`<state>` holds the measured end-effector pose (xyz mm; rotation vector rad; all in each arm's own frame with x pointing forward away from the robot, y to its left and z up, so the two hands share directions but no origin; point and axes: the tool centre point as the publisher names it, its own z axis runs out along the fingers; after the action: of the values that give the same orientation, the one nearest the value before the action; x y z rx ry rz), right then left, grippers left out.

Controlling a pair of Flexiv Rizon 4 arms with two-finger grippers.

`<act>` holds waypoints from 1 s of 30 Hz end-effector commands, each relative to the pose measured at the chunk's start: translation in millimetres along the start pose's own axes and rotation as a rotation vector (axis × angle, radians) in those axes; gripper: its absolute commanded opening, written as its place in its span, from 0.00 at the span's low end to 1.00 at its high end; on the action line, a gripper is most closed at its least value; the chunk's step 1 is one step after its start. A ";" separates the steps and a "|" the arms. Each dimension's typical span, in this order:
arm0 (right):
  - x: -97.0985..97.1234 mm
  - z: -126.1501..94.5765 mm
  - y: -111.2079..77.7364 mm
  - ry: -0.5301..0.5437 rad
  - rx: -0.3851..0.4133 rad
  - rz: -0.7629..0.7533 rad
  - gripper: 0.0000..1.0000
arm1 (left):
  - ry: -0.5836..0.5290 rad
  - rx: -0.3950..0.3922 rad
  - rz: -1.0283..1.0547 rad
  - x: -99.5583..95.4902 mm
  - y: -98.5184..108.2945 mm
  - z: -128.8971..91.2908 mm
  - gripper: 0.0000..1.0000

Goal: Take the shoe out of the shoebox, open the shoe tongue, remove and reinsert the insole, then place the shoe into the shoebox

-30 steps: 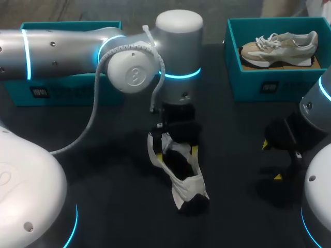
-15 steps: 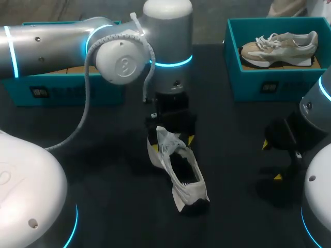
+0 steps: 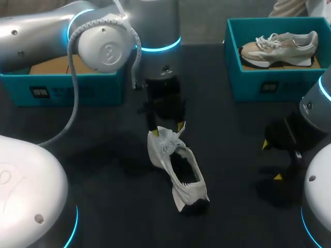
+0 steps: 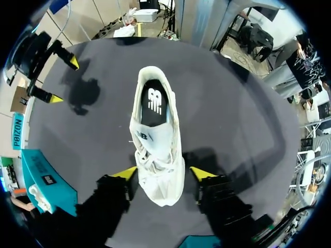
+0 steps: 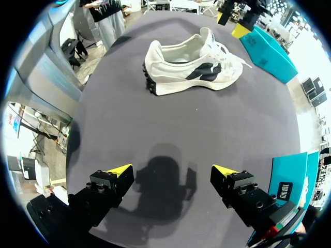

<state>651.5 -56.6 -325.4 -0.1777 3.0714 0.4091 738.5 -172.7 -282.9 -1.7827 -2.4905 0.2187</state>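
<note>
A white shoe (image 3: 178,168) with black side marks rests on its sole mid-table, its toe toward the far side. Its black insole (image 4: 153,101) shows inside the opening. My left gripper (image 3: 167,129) hovers at the toe end. In the left wrist view its yellow fingertips (image 4: 128,173) straddle the laced toe of the shoe (image 4: 158,155), and at least one stands a little off it, so the left gripper (image 4: 163,173) is open. My right gripper (image 3: 272,160) stands open low over the table, right of the shoe (image 5: 191,64), with nothing between the fingers (image 5: 118,171).
A teal shoebox (image 3: 77,90) with a brown floor stands at the far left, partly behind my left arm. A second teal box (image 3: 289,82) at the far right holds a beige shoe (image 3: 279,45). Bare dark table lies around the white shoe.
My left arm has lifted its gripper higher above the shoe. Its fingers have come closer together. The right arm has not moved.
</note>
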 end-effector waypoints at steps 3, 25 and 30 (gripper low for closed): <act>1.3 0.3 0.2 -0.002 0.003 0.000 1.00 | 0.023 0.006 0.012 -13.0 -1.8 6.8 0.28; 1.3 0.3 0.2 -0.002 0.003 0.000 1.00 | 0.051 0.012 0.092 -21.4 -51.2 39.9 0.24; 1.3 0.3 0.2 -0.002 0.003 0.000 1.00 | 0.034 -0.005 0.088 -20.7 -48.2 33.0 0.25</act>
<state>651.5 -56.6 -325.4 -0.1777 3.0714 0.4091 697.7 -218.0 -311.7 -1.8761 -2.3826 0.1843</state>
